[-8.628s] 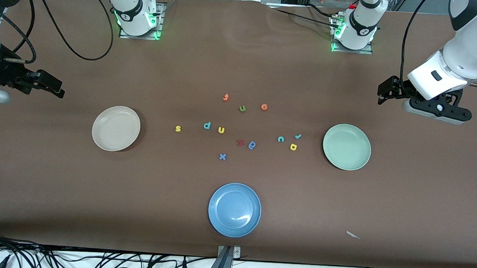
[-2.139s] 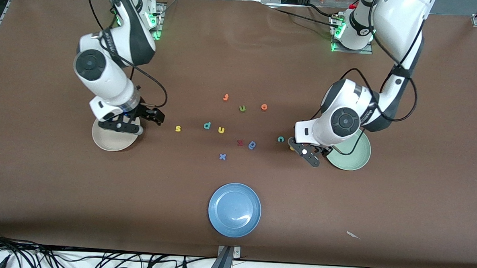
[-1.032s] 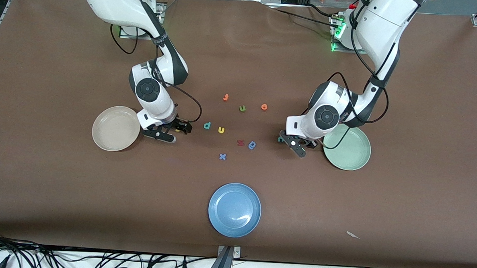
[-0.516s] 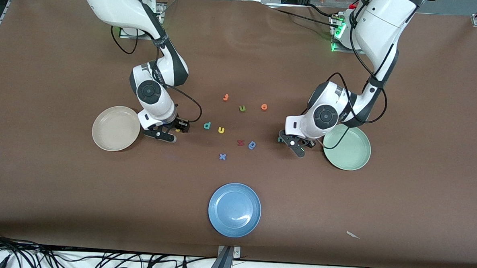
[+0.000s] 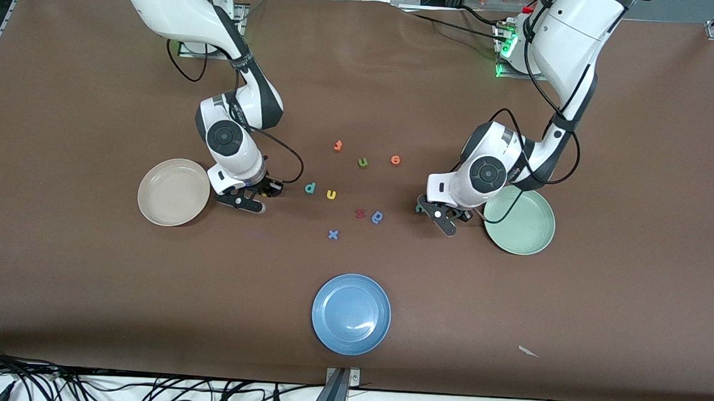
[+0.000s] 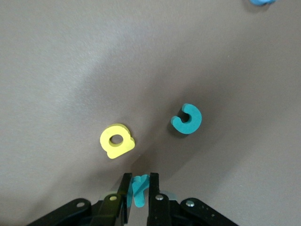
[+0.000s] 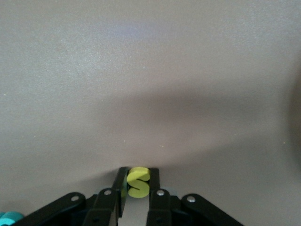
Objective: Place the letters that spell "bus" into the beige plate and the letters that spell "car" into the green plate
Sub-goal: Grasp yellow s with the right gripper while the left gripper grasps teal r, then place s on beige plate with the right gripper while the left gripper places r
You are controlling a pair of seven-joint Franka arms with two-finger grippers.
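Starting at the bottom centre of the frame: blue plate (image 5: 351,314) is sitting empty, not part of the job. Going up to mid-height, beige plate (image 5: 173,192) and green plate (image 5: 519,219) are both showing empty, so nothing is being counted as delivered yet.

Right gripper (image 7: 138,176) is down at the table just beside the beige plate, fingers pinching the yellow s (image 7: 138,182). Left gripper (image 6: 138,181) is down just beside the green plate, fingers clamping the teal r (image 6: 139,188); neither letter looks lifted.

Waiting on the table: yellow a (image 6: 117,141) and teal c (image 6: 187,119) near the left gripper, teal b (image 5: 310,188) and yellow u (image 5: 331,194) at frame centre. So two picks are under way, six placements remaining.

Green u (image 5: 363,162) and orange e (image 5: 395,160), above centre, are decoys.
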